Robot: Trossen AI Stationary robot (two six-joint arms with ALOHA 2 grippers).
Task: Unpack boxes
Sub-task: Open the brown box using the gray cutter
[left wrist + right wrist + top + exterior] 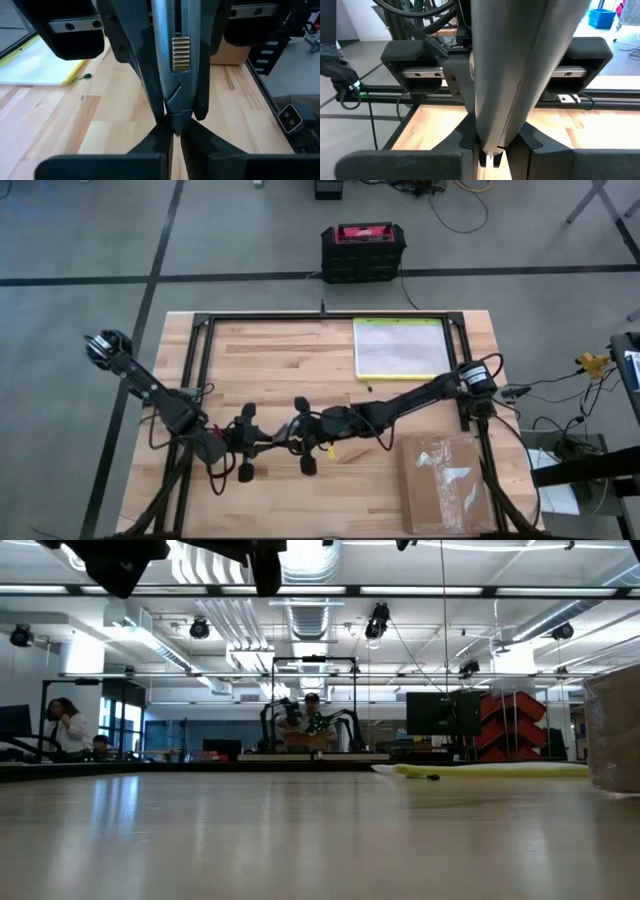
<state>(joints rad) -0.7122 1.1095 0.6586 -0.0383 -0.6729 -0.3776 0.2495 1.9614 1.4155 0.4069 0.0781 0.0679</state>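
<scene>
Overhead, you find the carton (445, 480) flat on the table (280, 360), well apart from the right end effector (490, 156); the wrist views show it and the left end effector (172, 136) clamping one grey tool (172, 50).

From overhead I get even, soft light on the table (280, 370), with only faint shadows under the arms. At table height, ceiling strip lights (420, 589) glare white and sheen off the near tabletop, which is soft and out of focus. In both wrist views the close fingers (150, 145) blur into dark shapes; the wood beyond is bright.
</scene>
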